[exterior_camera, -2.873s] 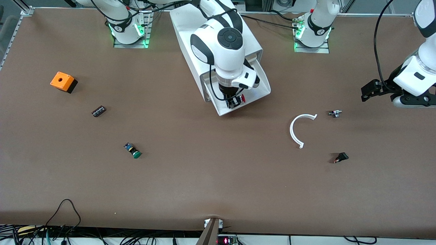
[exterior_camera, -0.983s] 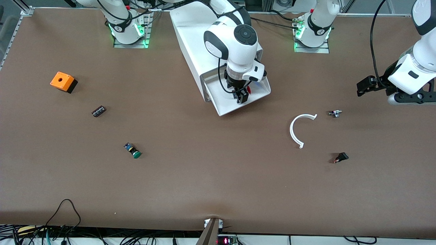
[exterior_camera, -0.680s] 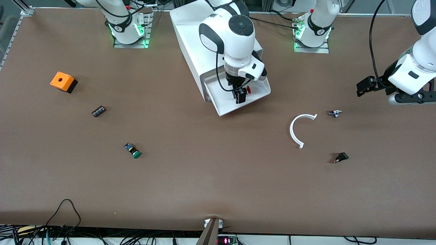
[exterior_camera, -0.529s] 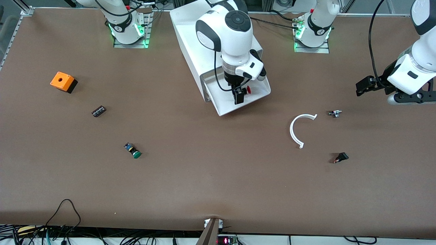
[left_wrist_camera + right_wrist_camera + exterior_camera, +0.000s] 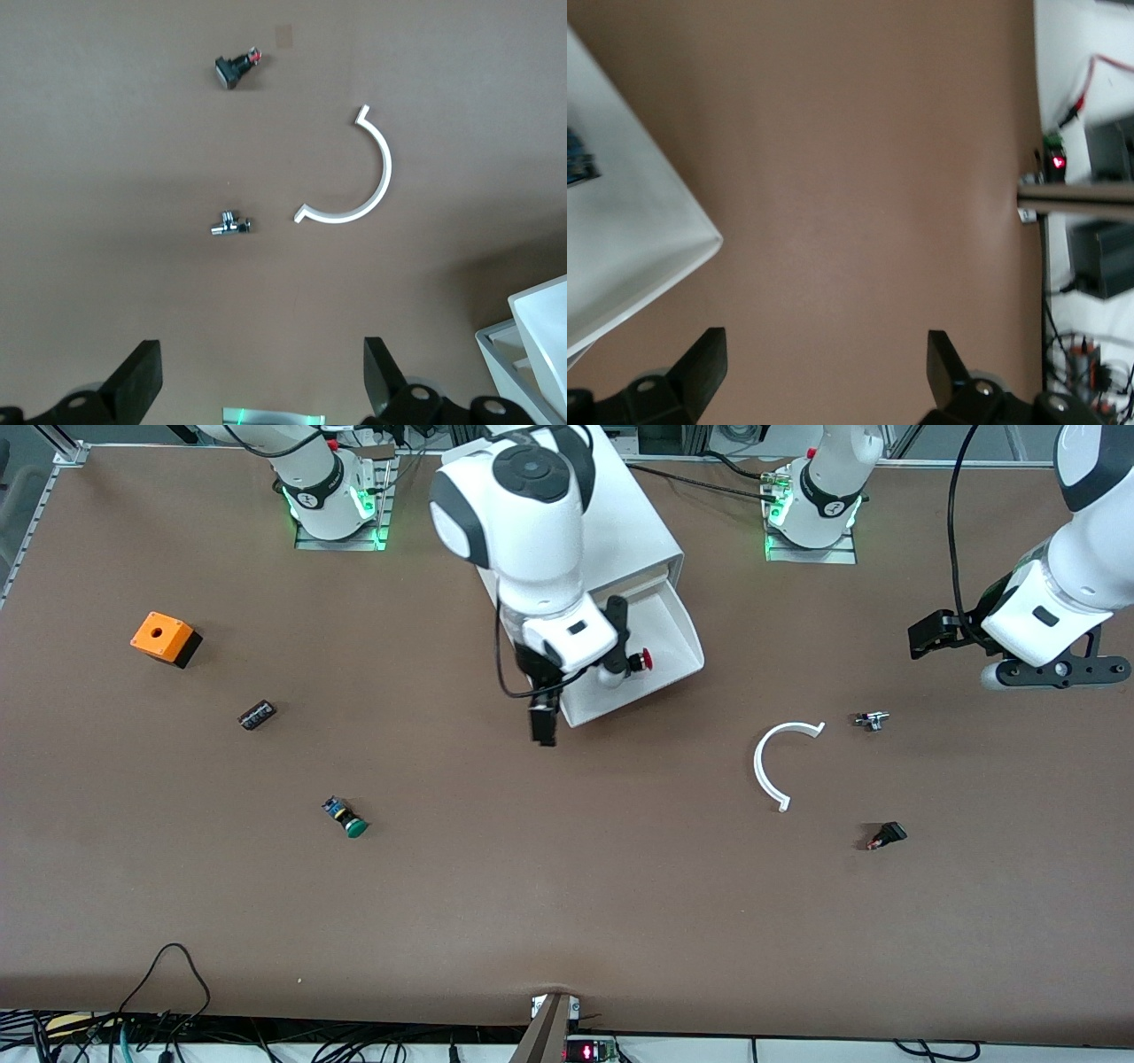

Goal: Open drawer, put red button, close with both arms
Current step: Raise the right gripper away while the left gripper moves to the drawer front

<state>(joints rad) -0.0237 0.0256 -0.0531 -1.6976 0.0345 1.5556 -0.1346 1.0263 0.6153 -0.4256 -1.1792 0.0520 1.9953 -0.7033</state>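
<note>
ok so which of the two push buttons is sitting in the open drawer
The red button. It lies inside the open white drawer, while the green button lies out on the bare table, nearer the front camera and toward the right arm's end.

Red button (image 5: pixel 640 660) in open drawer (image 5: pixel 660 624), right tool (image 5: pixel 543 722) seemingly over drawer's front corner

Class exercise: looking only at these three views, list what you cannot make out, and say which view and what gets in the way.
- Red button: front view, only its cap shows; the right arm covers its body.
- Drawer: front view, the right arm hides part of its floor; right wrist view shows one corner only.
- Small metal part: too small to identify.
- Right gripper: front view, dark and blurred.
</note>
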